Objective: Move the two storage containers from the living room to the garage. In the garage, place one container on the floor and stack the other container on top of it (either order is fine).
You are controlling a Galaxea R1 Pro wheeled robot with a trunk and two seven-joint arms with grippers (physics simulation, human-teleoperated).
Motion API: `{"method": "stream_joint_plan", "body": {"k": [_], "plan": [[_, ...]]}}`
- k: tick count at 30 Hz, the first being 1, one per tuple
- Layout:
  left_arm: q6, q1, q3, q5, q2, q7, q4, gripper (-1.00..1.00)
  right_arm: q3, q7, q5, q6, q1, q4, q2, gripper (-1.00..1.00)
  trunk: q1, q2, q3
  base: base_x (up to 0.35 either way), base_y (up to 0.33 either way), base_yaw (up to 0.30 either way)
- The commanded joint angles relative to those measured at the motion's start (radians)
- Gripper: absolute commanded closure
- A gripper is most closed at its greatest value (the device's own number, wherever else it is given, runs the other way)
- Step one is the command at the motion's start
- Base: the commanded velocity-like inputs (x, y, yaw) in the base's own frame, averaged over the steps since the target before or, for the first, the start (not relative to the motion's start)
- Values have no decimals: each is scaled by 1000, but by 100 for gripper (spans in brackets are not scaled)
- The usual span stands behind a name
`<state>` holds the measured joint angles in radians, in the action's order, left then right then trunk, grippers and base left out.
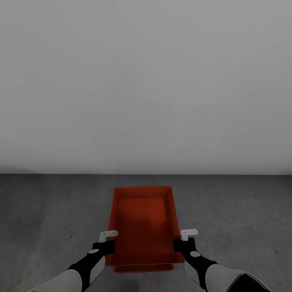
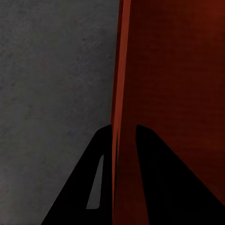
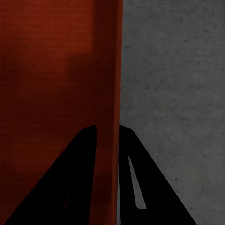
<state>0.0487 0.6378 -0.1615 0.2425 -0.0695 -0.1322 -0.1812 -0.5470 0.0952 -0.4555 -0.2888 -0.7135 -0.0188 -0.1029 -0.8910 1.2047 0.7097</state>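
I'm carrying the storage container (image 1: 142,221) over the garage floor (image 1: 48,211), left hand (image 1: 106,242) and right hand (image 1: 182,240) each clamped on a side wall; next, lower it level.

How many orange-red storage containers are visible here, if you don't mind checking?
2, I think. One container is gripped at both side walls above the floor; a second rim peeks beneath its near edge, mostly hidden.

storage container (image 1: 142,219) orange-red, ribbed | floor (image 1: 48,211) grey, speckled | wall (image 1: 146,81) pale grey

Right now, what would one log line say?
left gripper: shut on container wall | right gripper: same | concrete floor below
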Motion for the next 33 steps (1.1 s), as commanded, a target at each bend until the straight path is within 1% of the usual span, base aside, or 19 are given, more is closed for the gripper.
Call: {"method": "stream_joint_plan", "body": {"k": [1, 23, 29, 33], "plan": [[3, 0, 14, 6, 5, -12, 2, 100, 46, 4, -20, -7, -1, -1, 2, 100, 0, 0, 1, 0, 0, 0], [5, 0, 14, 6, 6, -12, 2, 100, 46, 4, -20, -7, -1, -1, 2, 100, 0, 0, 1, -1, 0, 0], [5, 0, 14, 6, 7, -12, 2, 100, 46, 4, -20, -7, -1, -1, 2, 100, 0, 0, 1, -145, 0, 0], [5, 0, 14, 6, 7, -12, 2, 100, 46, 4, -20, -7, -1, -1, 2, 100, 0, 0, 1, -47, 0, 0]]}}
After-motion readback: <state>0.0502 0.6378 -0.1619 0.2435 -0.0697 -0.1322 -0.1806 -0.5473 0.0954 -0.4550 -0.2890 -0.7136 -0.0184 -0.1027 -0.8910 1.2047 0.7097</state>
